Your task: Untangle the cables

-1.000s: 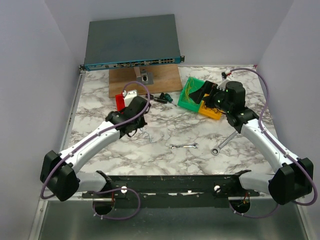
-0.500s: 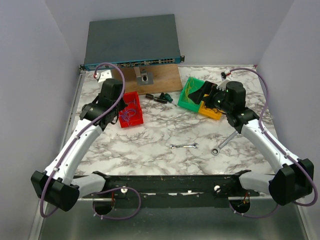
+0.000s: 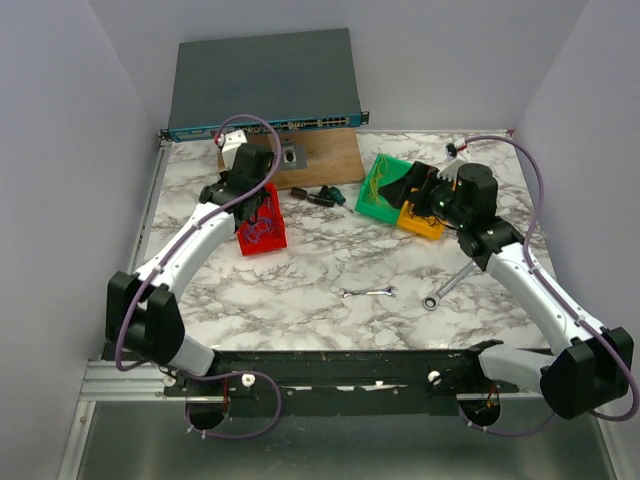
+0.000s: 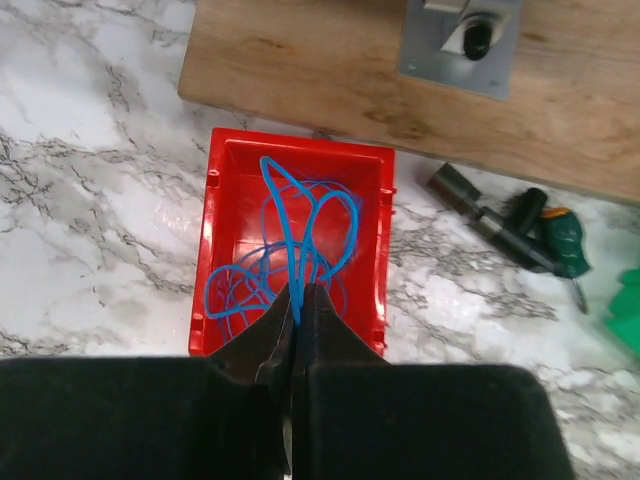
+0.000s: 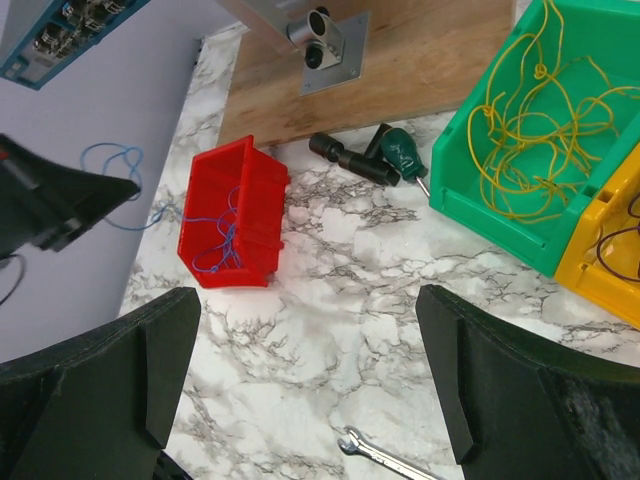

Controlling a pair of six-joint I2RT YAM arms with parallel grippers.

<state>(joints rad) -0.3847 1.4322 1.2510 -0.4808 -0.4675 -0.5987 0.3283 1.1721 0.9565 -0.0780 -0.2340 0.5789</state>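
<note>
1. Two wrenches (image 3: 367,292) lie on the marble table (image 3: 320,260) nearest the arm bases, well apart from any cable.
2. Further in, the left gripper (image 4: 297,305) hangs over the red bin (image 4: 330,150), its jaws pinched tight on one strand of the blue cable (image 4: 300,235). The rest of that cable lies in loose loops on the bin floor.
3. Across the table, the right gripper (image 5: 305,400) hovers spread wide and empty, near the coloured bins.
4. Beyond it, the green bin (image 5: 480,225) holds the yellow cable (image 5: 540,120) in a slack tangle. The yellow bin (image 5: 600,280), touching it, shows a dark strand (image 5: 615,240), only partly in view.
5. A screwdriver (image 5: 395,150) rests just before the wooden board (image 5: 420,60); a network switch (image 3: 265,85) stands at the far edge.
6. Each colour appears to lie in its own bin, so the sorting looks nearly done and the blue cable is the piece in hand. The next move likely calls for parting the left jaws so the strand drops inside the red walls, then lifting straight up, clear of the loops.
</note>
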